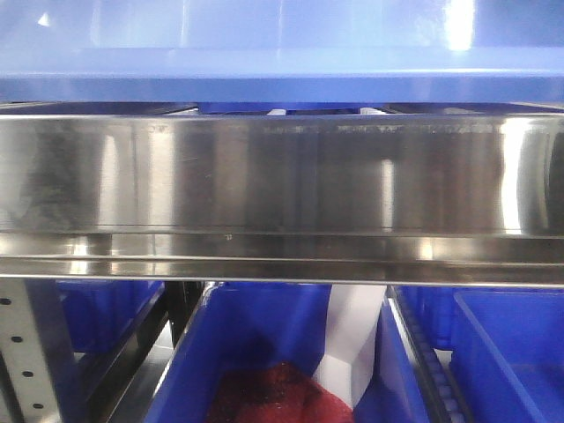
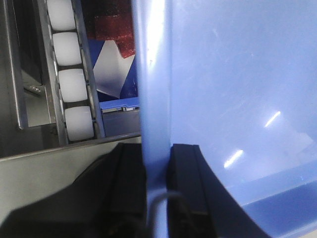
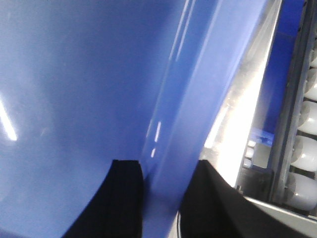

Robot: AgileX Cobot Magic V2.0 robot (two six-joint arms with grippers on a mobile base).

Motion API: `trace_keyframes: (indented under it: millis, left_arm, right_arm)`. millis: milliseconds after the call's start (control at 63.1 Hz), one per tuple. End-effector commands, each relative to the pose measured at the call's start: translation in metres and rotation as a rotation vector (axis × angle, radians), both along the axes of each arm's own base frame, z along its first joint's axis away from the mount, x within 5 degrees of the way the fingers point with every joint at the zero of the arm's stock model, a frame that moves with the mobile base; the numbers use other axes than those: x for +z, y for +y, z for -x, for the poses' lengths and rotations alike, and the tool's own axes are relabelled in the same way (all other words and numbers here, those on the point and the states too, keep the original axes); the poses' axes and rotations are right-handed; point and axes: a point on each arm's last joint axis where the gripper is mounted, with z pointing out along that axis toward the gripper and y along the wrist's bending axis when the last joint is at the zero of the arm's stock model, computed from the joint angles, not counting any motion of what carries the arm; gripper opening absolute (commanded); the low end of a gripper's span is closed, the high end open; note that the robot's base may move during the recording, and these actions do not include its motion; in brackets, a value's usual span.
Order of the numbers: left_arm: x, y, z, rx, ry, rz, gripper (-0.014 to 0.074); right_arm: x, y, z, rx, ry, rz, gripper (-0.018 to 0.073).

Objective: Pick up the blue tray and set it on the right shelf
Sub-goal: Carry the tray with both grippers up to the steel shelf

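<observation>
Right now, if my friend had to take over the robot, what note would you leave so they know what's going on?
Left gripper: shut on the rim of the blue tray.
Right gripper: shut on the tray's rim too.
Tray: held by both arms, just above the front lip of the right shelf; darker blue bins sit on the level below.
Done: tray grabbed and up at the shelf.
Left: I cannot tell if it rests on the shelf yet. Probably set it down, open both grippers, pull the arms back.
</observation>
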Motion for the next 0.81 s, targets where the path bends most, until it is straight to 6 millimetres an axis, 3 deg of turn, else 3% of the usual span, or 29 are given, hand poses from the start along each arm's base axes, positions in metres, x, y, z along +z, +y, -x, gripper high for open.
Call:
trace_keyframes:
  millis: [0,602,792]
  left_arm:
    - [0.0101,0.0034,0.0136,-0.042,0.019,-0.007,-0.0048]
    - [0.0111,0.0019,0.013,-0.042,0.011,0.013,-0.0048]
    - [0.017,-0.0006,0.0069,-0.048,-0.076,0.042,-0.0048]
  right_arm:
    - [0.0137,-0.005,0.0014,0.03,-0.086,0.023,0.0023]
    - [0.014,-0.0046,0.0011,0.03,-0.091,0.019,0.0023]
    - [0.0223,-0.0042,0.0005,0.031,-0.123,0.001,0.0023]
